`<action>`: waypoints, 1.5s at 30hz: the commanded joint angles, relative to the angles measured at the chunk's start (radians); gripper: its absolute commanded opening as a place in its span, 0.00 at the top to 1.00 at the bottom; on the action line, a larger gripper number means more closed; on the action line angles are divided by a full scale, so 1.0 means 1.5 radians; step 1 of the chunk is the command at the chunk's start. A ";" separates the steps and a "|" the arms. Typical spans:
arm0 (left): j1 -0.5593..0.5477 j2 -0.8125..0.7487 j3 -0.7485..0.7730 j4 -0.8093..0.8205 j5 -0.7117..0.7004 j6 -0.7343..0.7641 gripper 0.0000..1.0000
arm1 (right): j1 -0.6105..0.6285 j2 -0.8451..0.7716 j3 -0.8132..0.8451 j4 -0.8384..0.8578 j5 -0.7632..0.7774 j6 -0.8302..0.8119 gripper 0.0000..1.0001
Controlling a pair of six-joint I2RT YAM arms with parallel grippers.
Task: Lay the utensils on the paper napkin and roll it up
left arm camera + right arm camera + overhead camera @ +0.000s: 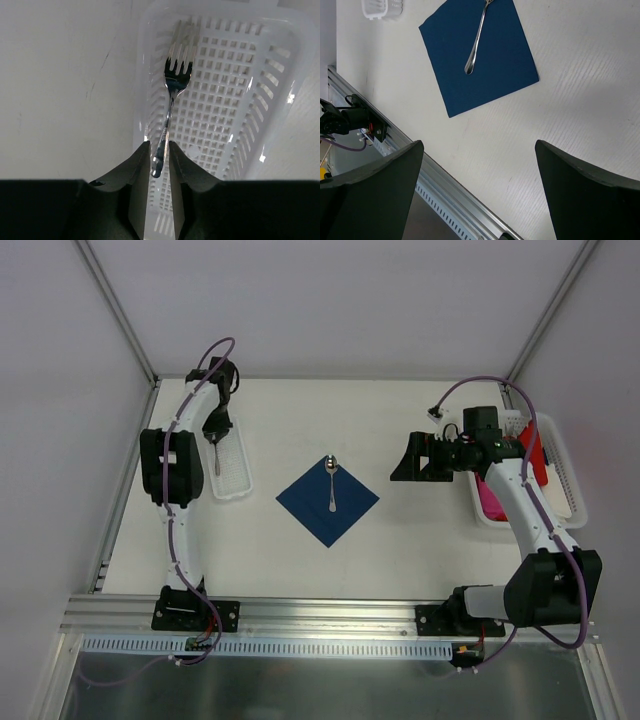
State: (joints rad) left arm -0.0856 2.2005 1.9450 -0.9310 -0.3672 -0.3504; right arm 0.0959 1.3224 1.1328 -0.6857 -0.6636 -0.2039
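Spoon [332,483] lies on the navy napkin [310,512], centre of the desk [400,550]. At ten o'clock, left claw [160,167] is slightly open above a fork [176,80] handle inside a white tray [250,100]; at three o'clock, right claw [479,145] hangs wide apart.

In the top view, the table [420,540] lies bare on every side of the paper napkin [328,505] at centre, so there is open passage all round it. Only the spoon [332,483] lies on its upper half. At left centre, the slotted walls of the white tray [232,490] rise close on either side of the left gripper [159,147], which is slightly open above a fork [176,82]. At right, the right gripper [402,458], fingers spread wide, hangs over bare table between the napkin and the white basket [568,472].
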 commanded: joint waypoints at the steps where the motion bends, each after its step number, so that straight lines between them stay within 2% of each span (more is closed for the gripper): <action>1: -0.003 0.022 0.044 -0.005 -0.052 -0.009 0.77 | -0.005 0.009 0.005 0.005 -0.012 -0.007 0.01; 6: -0.003 0.062 0.081 -0.005 -0.079 0.005 0.71 | -0.004 0.020 0.008 0.005 -0.014 -0.006 0.01; 13: -0.006 0.111 0.135 -0.006 -0.074 0.025 0.71 | -0.005 0.030 0.009 0.005 -0.015 -0.006 0.01; 26: -0.014 0.156 0.158 -0.005 -0.088 0.043 0.65 | -0.006 0.039 0.011 0.005 -0.019 -0.004 0.01; 33: -0.016 0.169 0.162 -0.006 -0.110 0.044 0.65 | -0.009 0.041 0.012 0.004 -0.023 -0.004 0.01; 37: -0.016 0.172 0.162 -0.006 -0.127 0.043 0.68 | -0.012 0.046 0.012 0.004 -0.027 -0.003 0.01; 45: -0.016 0.165 0.166 -0.006 -0.141 0.053 0.85 | -0.015 0.044 0.010 0.004 -0.032 -0.001 0.01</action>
State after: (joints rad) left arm -0.0994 2.4516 2.1540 -0.9245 -0.5377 -0.2928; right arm 0.0834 1.3880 1.1328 -0.6857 -0.6811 -0.2035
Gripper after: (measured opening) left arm 0.162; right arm 0.991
